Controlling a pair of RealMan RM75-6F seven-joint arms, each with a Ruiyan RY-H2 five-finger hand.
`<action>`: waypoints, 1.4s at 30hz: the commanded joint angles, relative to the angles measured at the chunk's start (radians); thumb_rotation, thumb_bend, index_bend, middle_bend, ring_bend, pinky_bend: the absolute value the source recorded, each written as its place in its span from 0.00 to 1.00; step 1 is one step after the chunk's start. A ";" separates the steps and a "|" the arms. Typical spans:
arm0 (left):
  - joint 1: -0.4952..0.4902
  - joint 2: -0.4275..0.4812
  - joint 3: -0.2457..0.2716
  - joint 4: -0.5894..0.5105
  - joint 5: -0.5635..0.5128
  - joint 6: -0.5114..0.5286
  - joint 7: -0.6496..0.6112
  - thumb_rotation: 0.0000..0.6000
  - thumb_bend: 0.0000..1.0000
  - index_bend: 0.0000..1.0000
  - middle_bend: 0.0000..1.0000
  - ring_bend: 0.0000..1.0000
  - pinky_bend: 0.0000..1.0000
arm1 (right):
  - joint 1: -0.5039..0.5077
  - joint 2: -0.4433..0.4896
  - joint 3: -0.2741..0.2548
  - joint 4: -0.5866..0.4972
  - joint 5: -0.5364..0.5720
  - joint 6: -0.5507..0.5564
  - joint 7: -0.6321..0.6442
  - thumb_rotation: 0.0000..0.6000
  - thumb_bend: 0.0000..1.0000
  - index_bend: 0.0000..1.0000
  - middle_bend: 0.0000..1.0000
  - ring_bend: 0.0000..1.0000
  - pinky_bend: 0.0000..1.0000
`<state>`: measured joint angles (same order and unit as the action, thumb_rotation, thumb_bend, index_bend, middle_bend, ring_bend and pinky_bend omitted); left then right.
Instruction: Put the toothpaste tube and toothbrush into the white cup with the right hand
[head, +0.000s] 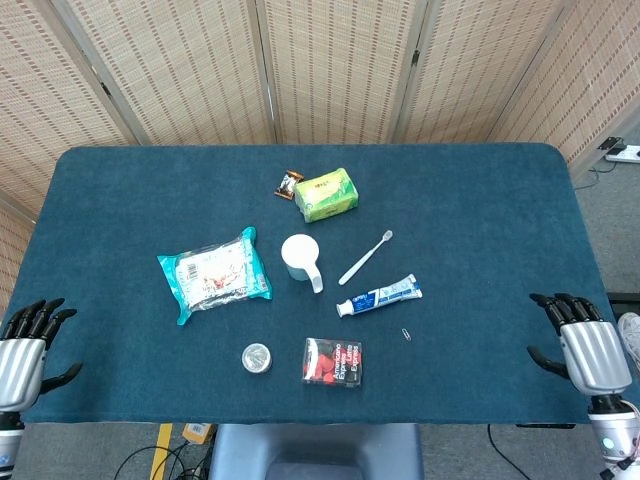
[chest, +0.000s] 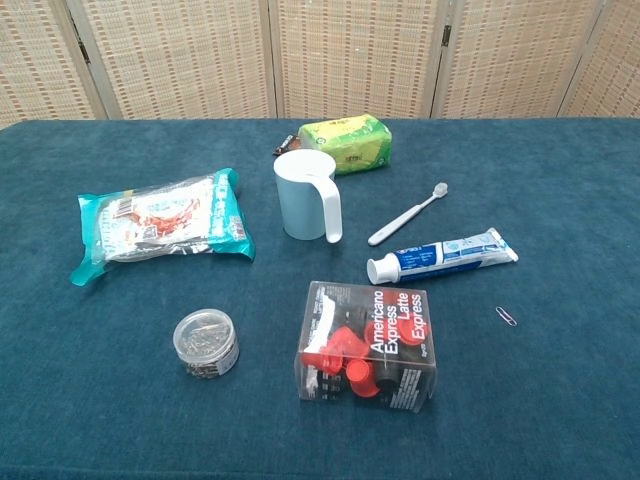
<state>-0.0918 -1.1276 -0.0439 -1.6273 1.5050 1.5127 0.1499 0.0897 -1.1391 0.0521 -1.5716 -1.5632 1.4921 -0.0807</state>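
The white cup (head: 298, 257) (chest: 304, 196) stands upright near the table's middle, handle toward the front. A white toothbrush (head: 365, 257) (chest: 407, 214) lies diagonally just right of it. The blue and white toothpaste tube (head: 379, 296) (chest: 442, 256) lies in front of the brush, cap to the left. My right hand (head: 580, 343) hovers at the table's right front edge, far from the tube, fingers spread and empty. At the left front corner my left hand (head: 25, 342) is likewise open and empty. Neither hand shows in the chest view.
A teal snack packet (head: 213, 275) lies left of the cup. A green pack (head: 325, 194) and a small dark sachet (head: 288, 184) sit behind it. A clear box of red items (head: 332, 361), a small round tin (head: 257, 357) and a paperclip (head: 406, 333) lie near the front edge.
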 joint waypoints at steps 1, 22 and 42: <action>0.006 0.000 0.004 0.002 0.004 0.008 -0.003 1.00 0.20 0.26 0.17 0.13 0.16 | 0.020 -0.004 0.001 -0.011 -0.017 -0.019 -0.010 1.00 0.09 0.22 0.33 0.21 0.25; 0.029 0.003 0.011 0.043 0.000 0.022 -0.062 1.00 0.20 0.30 0.16 0.13 0.16 | 0.409 -0.238 0.116 -0.008 0.106 -0.493 -0.311 1.00 0.09 0.22 0.32 0.21 0.25; 0.053 0.012 0.015 0.081 -0.009 0.032 -0.115 1.00 0.20 0.31 0.16 0.13 0.16 | 0.604 -0.521 0.127 0.260 0.257 -0.623 -0.469 1.00 0.11 0.24 0.31 0.21 0.25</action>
<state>-0.0389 -1.1155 -0.0293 -1.5467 1.4959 1.5444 0.0352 0.6836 -1.6462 0.1802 -1.3265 -1.3105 0.8707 -0.5486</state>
